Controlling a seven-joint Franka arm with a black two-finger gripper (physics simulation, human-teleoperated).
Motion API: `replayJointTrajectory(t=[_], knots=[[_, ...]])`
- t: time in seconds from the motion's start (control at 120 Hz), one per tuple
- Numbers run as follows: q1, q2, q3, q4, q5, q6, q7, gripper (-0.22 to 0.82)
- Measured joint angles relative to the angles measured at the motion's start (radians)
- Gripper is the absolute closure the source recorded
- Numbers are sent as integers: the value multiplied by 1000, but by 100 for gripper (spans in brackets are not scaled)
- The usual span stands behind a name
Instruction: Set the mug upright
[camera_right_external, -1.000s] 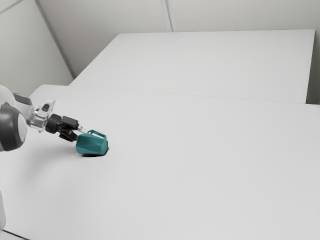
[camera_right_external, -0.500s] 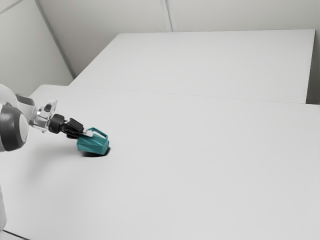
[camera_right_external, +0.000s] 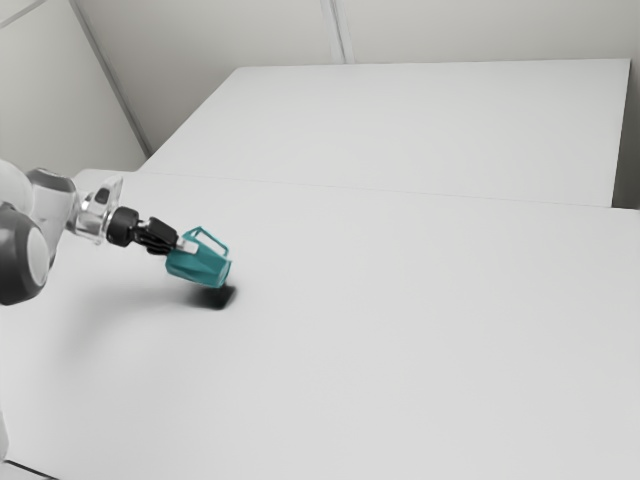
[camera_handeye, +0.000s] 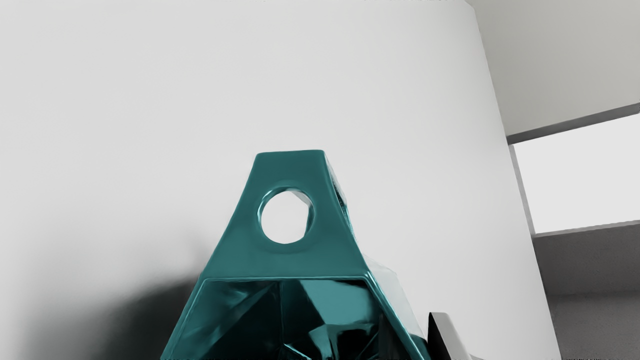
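The white table (camera_right_external: 400, 330) lies beneath the teal mug (camera_right_external: 199, 267), held tilted above its dark shadow (camera_right_external: 215, 298) toward the exterior view's left (its 1 handle (camera_right_external: 212, 237) uppermost, mouth facing the arm). The black gripper (camera_right_external: 187, 247) grips the mug near its rim.

Teal mug (camera_right_external: 198, 267), white tabletop (camera_right_external: 400, 330).

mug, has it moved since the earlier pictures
Yes: against the table, the mug has lifted, its shadow now separate beneath it, and has shifted slightly toward the exterior view's right.
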Motion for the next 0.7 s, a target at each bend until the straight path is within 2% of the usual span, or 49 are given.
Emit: replayJointTrajectory(t=[0.208, 0.442, 0.7], knots=[[-50, -77, -22, 6, 49, 45, -31, 77], [-73, -145, -138, 23, 264, 202, -118, 77], [-74, -197, -316, 73, 647, 400, -263, 77]])
